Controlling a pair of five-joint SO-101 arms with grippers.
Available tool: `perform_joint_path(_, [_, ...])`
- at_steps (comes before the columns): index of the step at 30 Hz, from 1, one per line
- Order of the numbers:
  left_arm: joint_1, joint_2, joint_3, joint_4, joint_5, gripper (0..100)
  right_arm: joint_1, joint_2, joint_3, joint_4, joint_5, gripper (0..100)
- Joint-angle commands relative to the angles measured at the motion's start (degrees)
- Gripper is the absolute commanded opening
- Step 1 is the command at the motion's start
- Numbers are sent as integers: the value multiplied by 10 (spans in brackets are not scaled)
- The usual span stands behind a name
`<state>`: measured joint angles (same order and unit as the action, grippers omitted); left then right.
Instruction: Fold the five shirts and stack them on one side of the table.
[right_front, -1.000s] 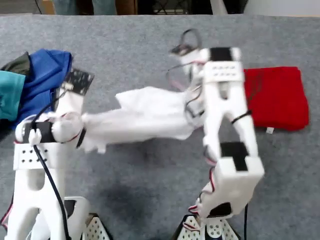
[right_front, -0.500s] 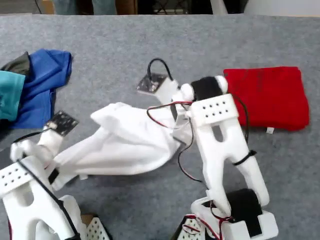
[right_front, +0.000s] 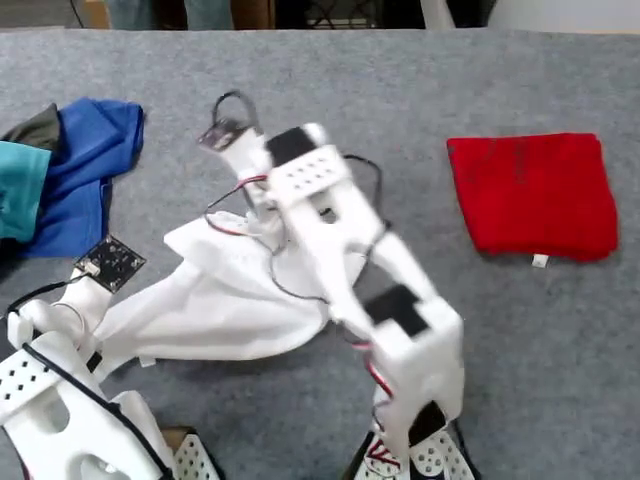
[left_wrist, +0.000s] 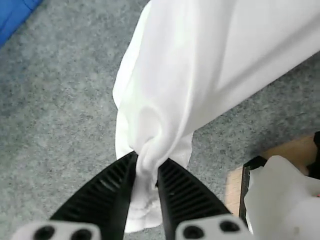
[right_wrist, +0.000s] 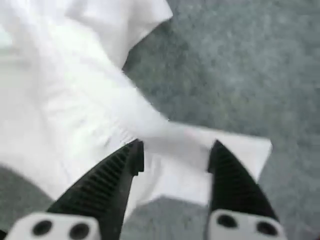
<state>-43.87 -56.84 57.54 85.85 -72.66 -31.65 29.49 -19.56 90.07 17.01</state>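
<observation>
One white shirt (right_front: 220, 300) sprawled lower left of centre on the grey surface (right_front: 500, 330); the left gripper (left_wrist: 147, 167) clenched its bunched edge, the right gripper (right_wrist: 175, 150) hung released above the cloth.

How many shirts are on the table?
5: red shirt folded at right, white shirt in the middle, blue shirt, teal shirt and dark shirt heaped at left; more could hide underneath.

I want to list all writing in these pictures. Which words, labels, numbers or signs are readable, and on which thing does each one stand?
No text can be read in these pictures.
Tag at the edge of the red shirt: too small to read.
Board on the left arm, board on the right arm: any marks are too small to read.
White shirt, blue shirt: no print visible.
</observation>
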Motion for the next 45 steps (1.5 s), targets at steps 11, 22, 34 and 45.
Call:
perform_joint_path(11, [-4, -6, -5, -74, 135, 29, 127, 170, -245, 113, -10, 14])
perform_joint_path(22, [0, -7, -8, -117, 224, 29, 199, -49, 46, 96, 99, 38])
perform_joint_path(34, [-1, -6, -3, -120, 224, 29, 91, 4, 50, 74, 39, 358])
perform_joint_path(45, [-3, -4, -3, -120, 224, 30, 178, 19, 65, 112, 55, 17])
